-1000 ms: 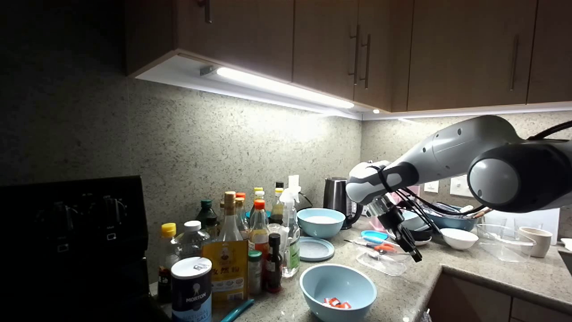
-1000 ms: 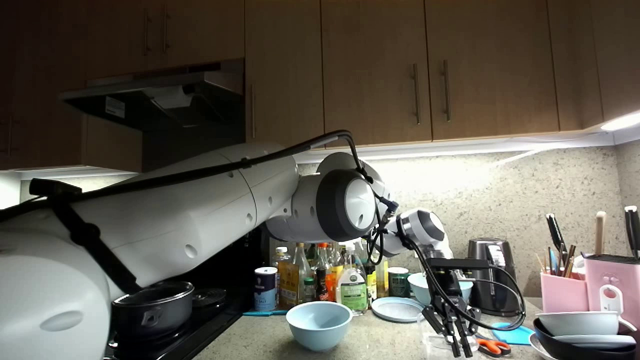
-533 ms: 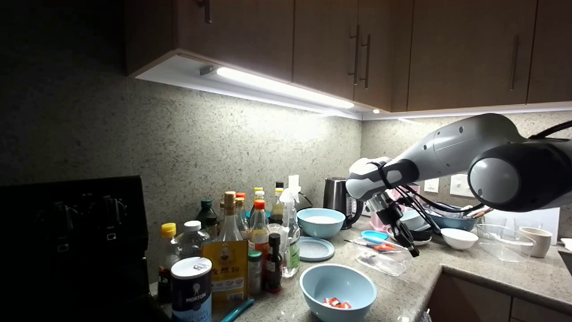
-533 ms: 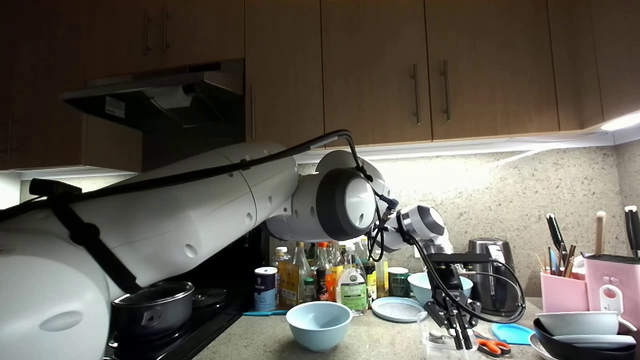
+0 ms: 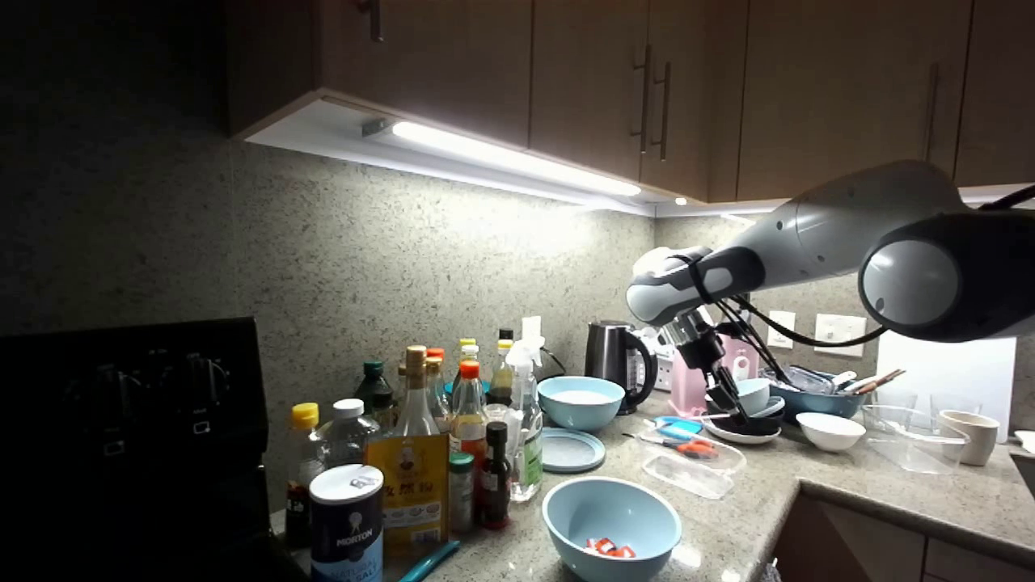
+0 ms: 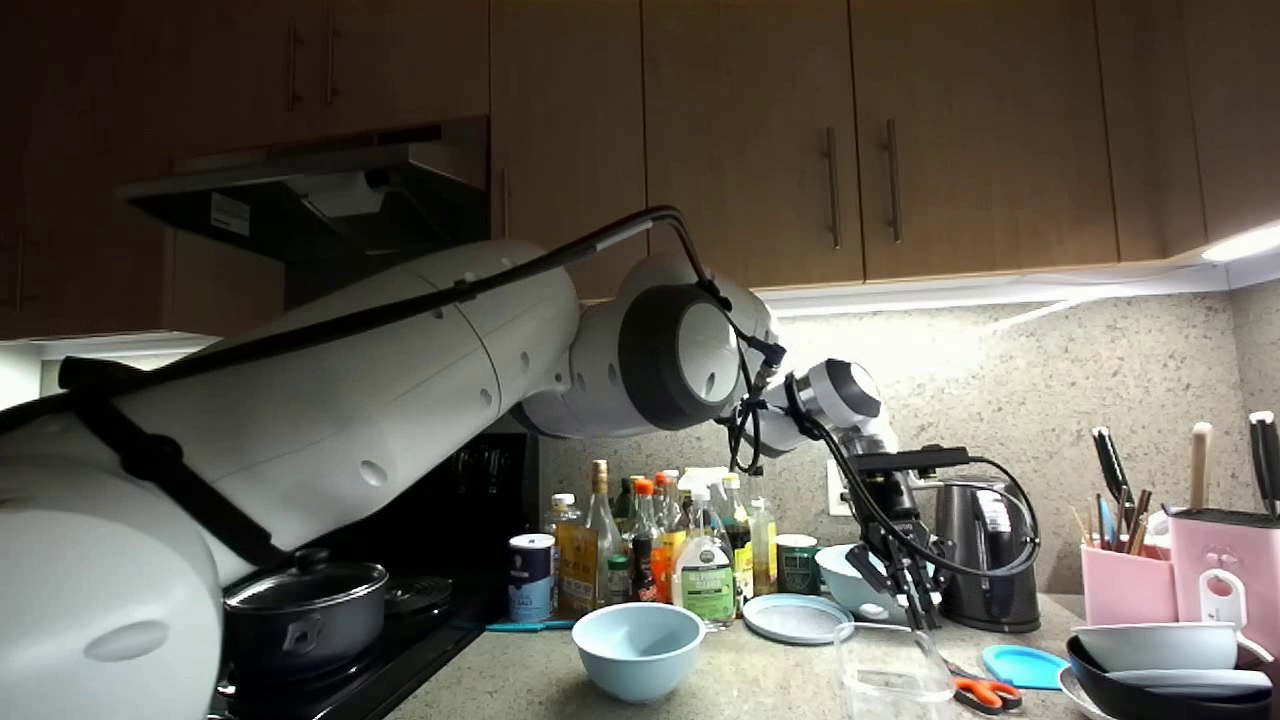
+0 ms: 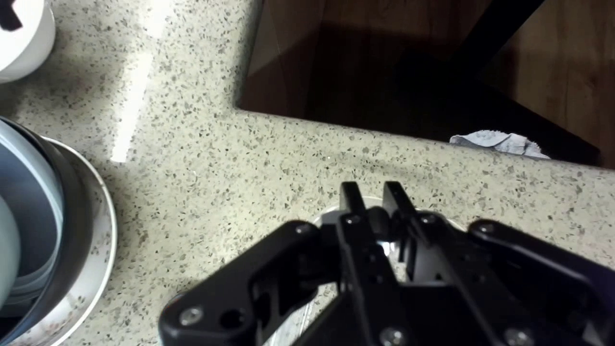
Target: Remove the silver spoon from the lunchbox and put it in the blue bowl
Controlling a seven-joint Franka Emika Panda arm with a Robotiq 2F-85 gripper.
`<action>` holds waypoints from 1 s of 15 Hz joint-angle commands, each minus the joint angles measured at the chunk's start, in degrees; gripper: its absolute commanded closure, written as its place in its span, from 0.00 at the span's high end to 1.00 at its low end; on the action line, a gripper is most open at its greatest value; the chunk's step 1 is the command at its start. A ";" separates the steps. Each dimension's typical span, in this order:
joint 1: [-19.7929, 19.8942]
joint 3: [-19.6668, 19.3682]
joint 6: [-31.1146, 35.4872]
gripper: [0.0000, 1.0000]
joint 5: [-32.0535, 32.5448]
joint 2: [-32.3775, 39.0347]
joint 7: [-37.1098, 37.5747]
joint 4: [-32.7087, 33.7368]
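Hand (image 7: 372, 191) has just come up: it's pinching the silver spoon (image 6: 873, 611), rounded end out to the left, now above the rim of the clear box (image 6: 895, 685) (prob. the lunchbox), w/ box left on the surface (image 6: 765, 685). So removal looks abt done; next, prob., carry left to the near blue bowl (image 6: 638, 662) w/ red-&-white bits (image 5: 610, 549) in it. Slim grip might twist en route.

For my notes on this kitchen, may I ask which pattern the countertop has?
Small dark speckles on pale beige; the countertop shows best in the wrist view.
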State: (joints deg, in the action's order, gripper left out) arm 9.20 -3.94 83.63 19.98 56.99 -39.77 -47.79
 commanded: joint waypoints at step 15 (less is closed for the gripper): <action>-2.10 1.23 -1.98 0.16 -0.37 -19.44 8.55 -24.74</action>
State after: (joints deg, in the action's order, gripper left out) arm 6.67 -3.33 81.88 19.32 37.52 -31.35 -72.72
